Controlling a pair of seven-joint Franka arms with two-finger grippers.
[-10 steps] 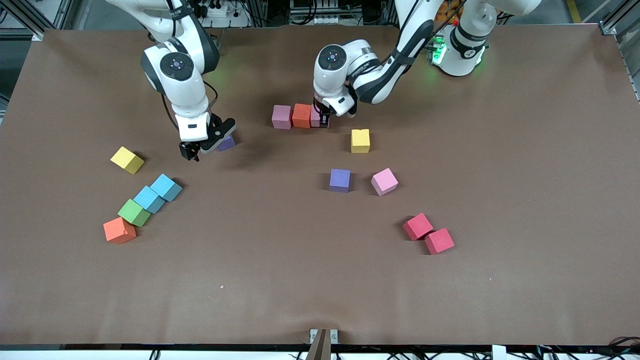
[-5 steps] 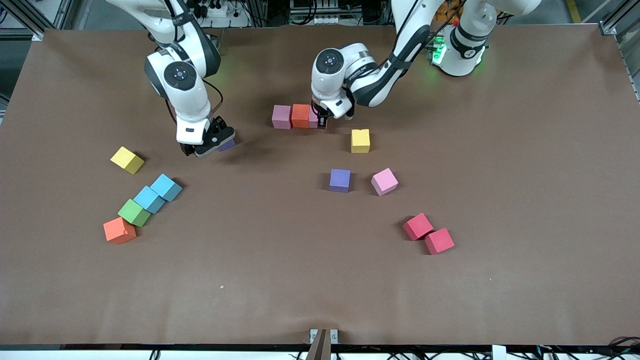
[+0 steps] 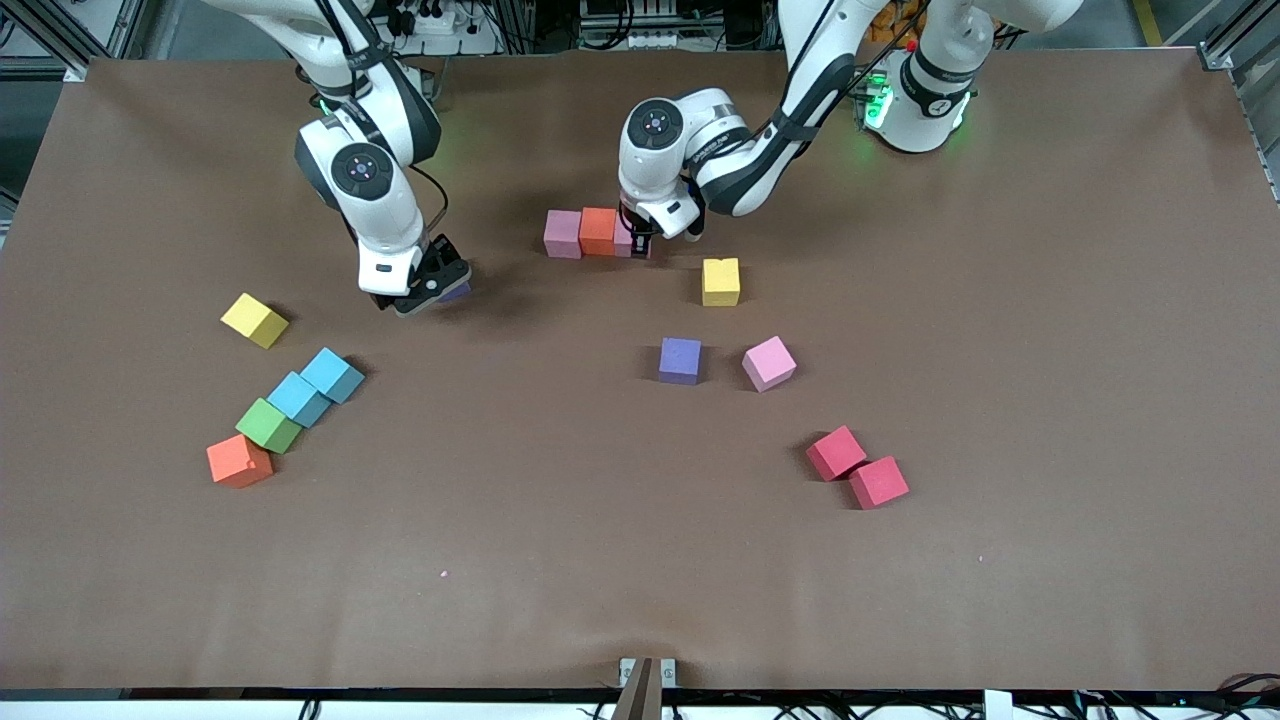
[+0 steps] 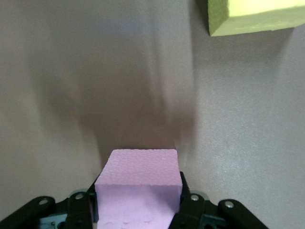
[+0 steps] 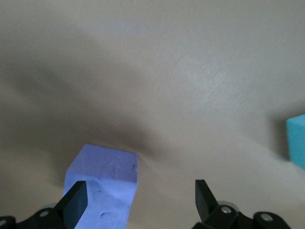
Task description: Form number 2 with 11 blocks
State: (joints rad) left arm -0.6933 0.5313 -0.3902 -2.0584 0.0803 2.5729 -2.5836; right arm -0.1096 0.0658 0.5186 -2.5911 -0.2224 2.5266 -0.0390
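Left gripper (image 4: 138, 210): fingers flanking pink cube (image 4: 138, 179) beside orange cube (image 3: 599, 231); grip undeterminable. Right gripper (image 5: 138, 202): apart, purple cube (image 5: 102, 183) below the fingers.

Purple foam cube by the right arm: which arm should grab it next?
Right. The open right pincer is coming down above the purple foam cube; the left pincer is at the row with the pink foam cube.

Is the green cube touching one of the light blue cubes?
Yes, the green cube sits edge to edge with the nearer light blue cube in the front view.

Coloured blocks (image 3: 679, 360) on brown table (image 3: 1000, 330)
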